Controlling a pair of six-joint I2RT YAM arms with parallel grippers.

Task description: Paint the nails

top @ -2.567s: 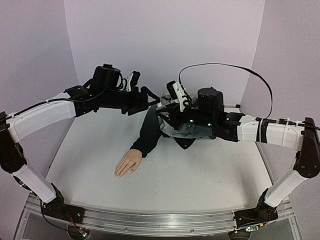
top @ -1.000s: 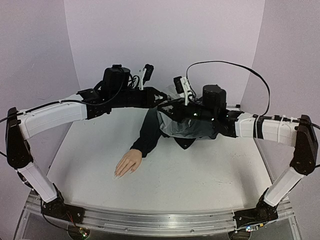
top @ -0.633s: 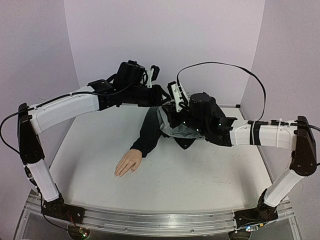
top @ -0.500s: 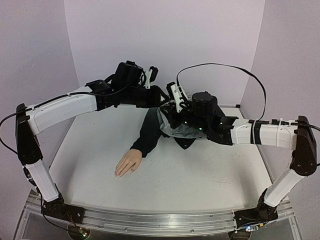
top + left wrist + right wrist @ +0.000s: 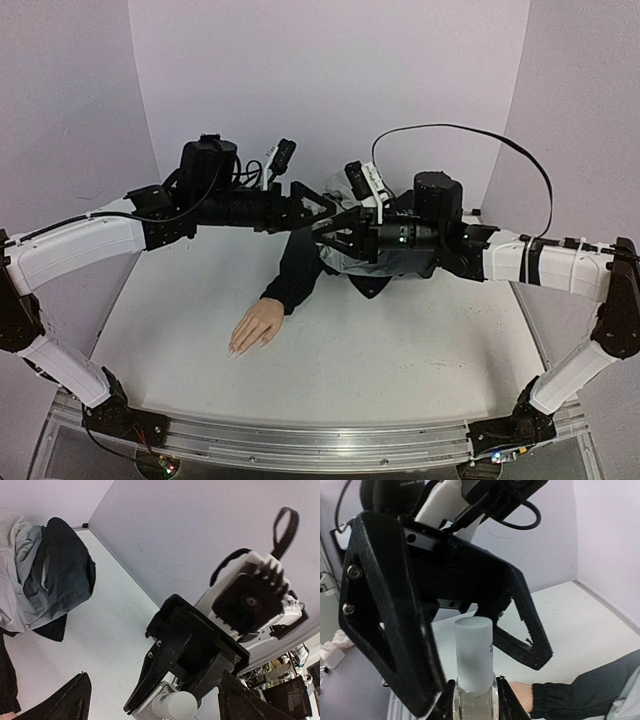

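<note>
Step, as judged: uncapping.
- Right hand (image 5: 167,702) clamped shut on bottle (image 5: 474,700).
- Left hand (image 5: 338,215) wide open, holding nothing. Its fingers stand either side of white cap (image 5: 474,645), apart from it.
- To do well: centre fingers on cap, close squarely, pull straight along bottle axis. Right hand must hold bottle firm.

Nails (image 5: 232,350): tiny, pale, at fingertips of mannequin (image 5: 258,325). It lies flat on worktop (image 5: 400,350), near-left, well apart from both hands. Paint state too small to tell.

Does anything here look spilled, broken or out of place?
Nothing is spilled or broken. The bottle is held roughly level in the right gripper. Only the grey and black garment beyond the mannequin hand looks untidy, crumpled in a heap.
</note>
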